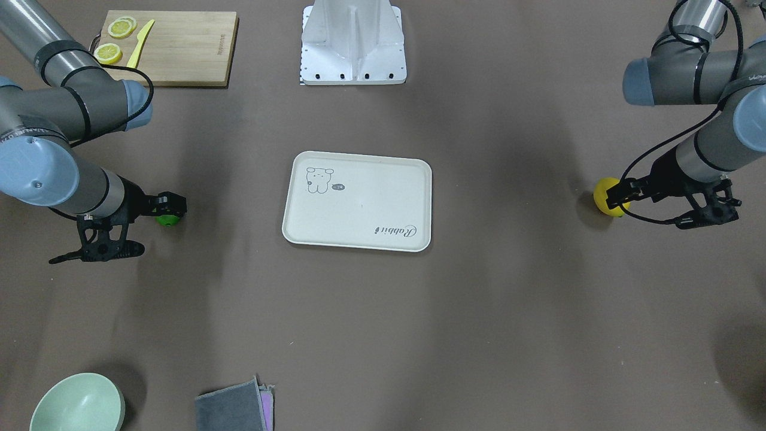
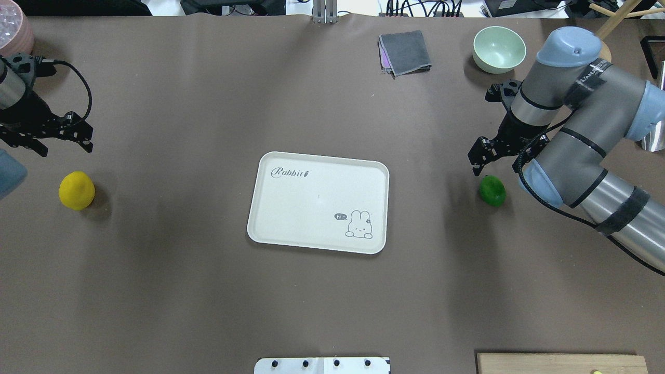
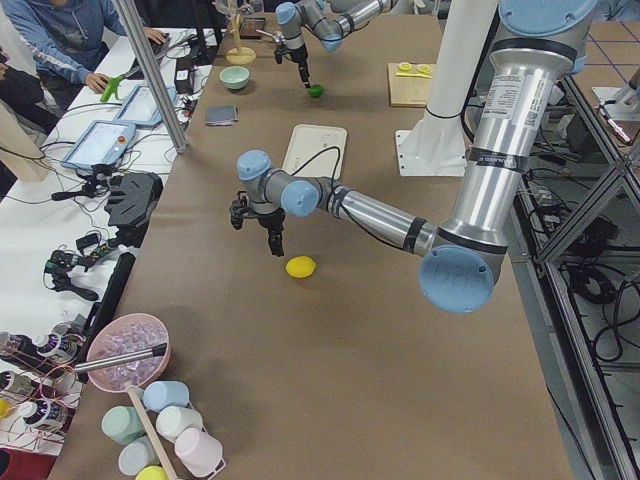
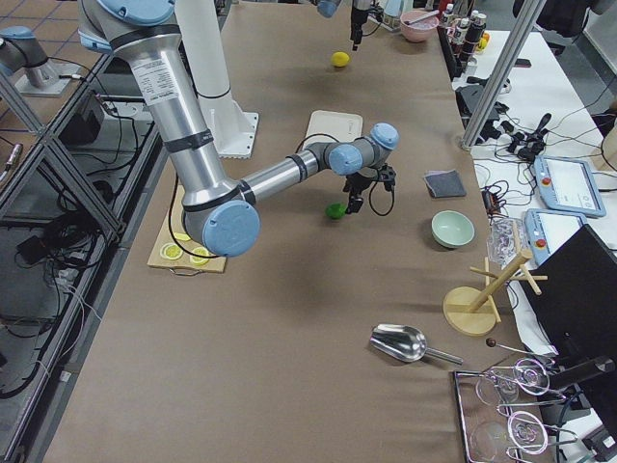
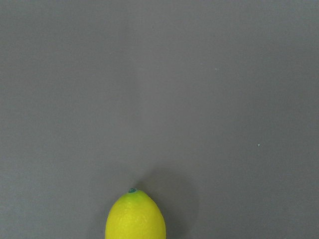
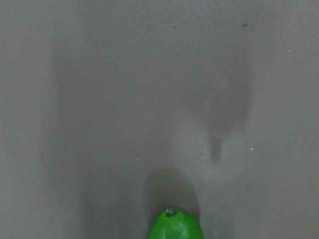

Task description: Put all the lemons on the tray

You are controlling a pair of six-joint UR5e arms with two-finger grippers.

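Observation:
The cream-white tray [image 2: 311, 208] lies bare at the table's middle; it also shows in the front view [image 1: 371, 203]. The yellow lemon [image 2: 76, 190] rests on the table far to the tray's left. My left gripper [image 2: 63, 148] hovers just beyond it, open and empty. The left wrist view shows the yellow lemon [image 5: 135, 216] at its bottom edge, with no fingers in view. The green lemon [image 2: 492, 190] rests on the table to the tray's right. My right gripper [image 2: 496, 162] hovers just beyond it, open and empty. The green lemon [image 6: 174, 225] sits at the right wrist view's bottom edge.
A wooden cutting board [image 1: 185, 54] with lemon slices [image 1: 121, 27] and a yellow knife [image 1: 140, 42] lies near the robot's right side. A pale green bowl [image 2: 499, 49] and a folded grey cloth [image 2: 405, 52] sit at the far edge.

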